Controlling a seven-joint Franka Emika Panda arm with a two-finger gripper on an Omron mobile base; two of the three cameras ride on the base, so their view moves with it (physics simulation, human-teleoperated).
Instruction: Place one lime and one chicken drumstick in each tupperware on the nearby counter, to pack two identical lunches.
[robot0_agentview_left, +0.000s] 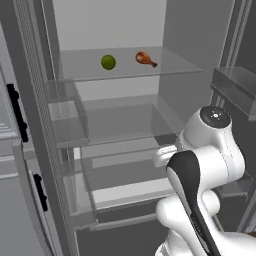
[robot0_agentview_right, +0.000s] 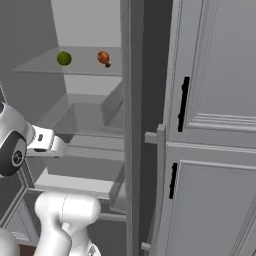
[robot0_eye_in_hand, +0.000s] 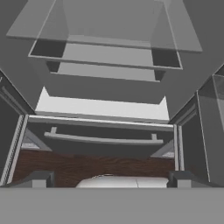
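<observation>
While the white arm (robot0_agentview_left: 200, 165) sat low in front of the open fridge, its gripper (robot0_eye_in_hand: 107, 178) was spread wide with nothing between the two dark fingertips (robot0_eye_in_hand: 39, 178), which framed a strip of dark wooden floor (robot0_eye_in_hand: 87, 166). Just past that was the bottom drawer with its long bar handle (robot0_eye_in_hand: 103, 139), then stacked clear bins (robot0_agentview_left: 120, 125). Way up on the glass shelf (robot0_agentview_left: 165, 67) a lime (robot0_agentview_left: 108, 62) sat near a chicken drumstick (robot0_agentview_left: 145, 59), the two apart, lime on the left. Grey panelled cabinet doors with black handles (robot0_agentview_right: 183, 104) stood beside the fridge.
</observation>
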